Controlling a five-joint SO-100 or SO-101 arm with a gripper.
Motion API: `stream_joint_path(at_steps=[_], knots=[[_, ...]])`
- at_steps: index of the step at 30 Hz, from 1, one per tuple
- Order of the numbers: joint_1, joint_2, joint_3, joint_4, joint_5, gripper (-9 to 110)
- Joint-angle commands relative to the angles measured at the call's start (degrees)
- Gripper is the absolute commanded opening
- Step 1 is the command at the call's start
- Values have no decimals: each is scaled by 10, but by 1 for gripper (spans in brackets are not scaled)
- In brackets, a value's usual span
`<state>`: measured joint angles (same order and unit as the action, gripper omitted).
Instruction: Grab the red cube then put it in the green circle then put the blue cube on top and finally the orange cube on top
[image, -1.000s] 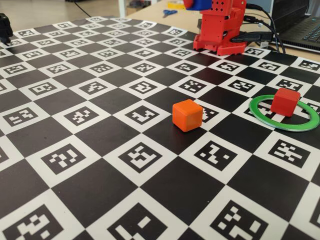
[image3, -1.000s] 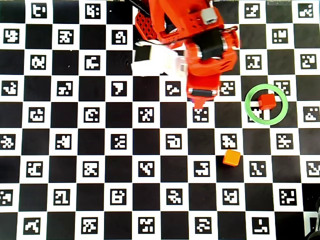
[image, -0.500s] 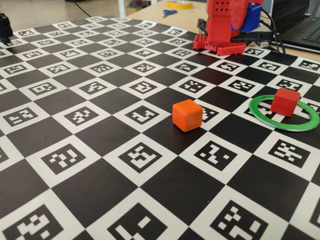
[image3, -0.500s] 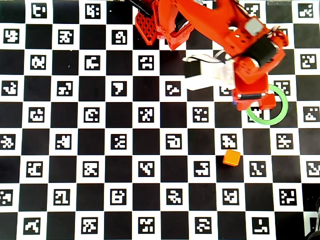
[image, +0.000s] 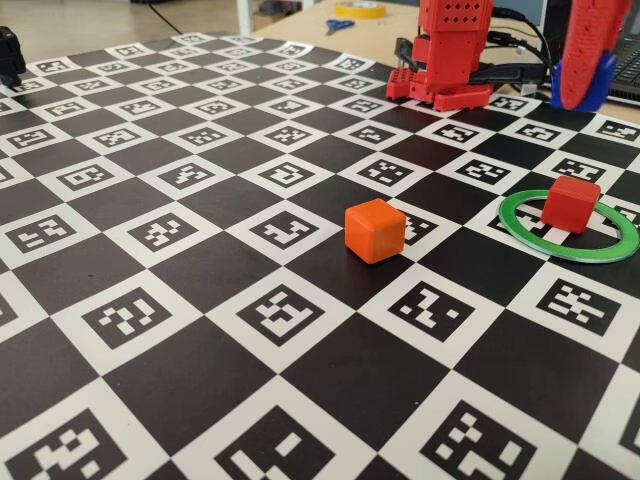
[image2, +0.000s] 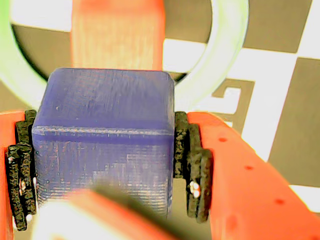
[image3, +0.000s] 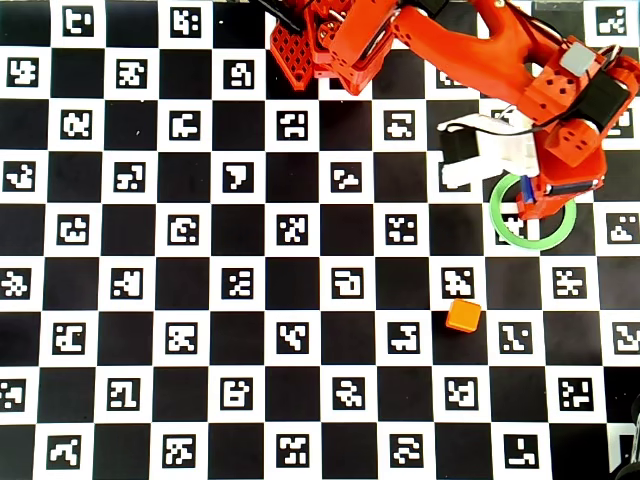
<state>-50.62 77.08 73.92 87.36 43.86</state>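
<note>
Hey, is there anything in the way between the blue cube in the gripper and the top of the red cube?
Nothing visible. The gripper holds the blue cube above the green circle, and the red cube has a bare top. The orange cube sits well off to the left in the fixed view.

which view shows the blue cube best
The wrist view: the blue cube fills the frame, clamped between the gripper's black pads. The fixed view shows only a blue sliver at the gripper's tip near the top right edge. In the overhead view the arm hides almost all of it.
</note>
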Motion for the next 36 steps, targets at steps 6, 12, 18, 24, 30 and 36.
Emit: stream_joint_path(at_steps=[6, 12, 18, 24, 30, 36], knots=[[14, 0, -44, -50, 38, 1], [20, 0, -18, -85, 62, 1], [-1, 4, 19, -111, 63, 1], [-19, 2, 49, -128, 61, 1], [-21, -2, 72, -139, 58, 1], [-21, -3, 97, -149, 53, 1]])
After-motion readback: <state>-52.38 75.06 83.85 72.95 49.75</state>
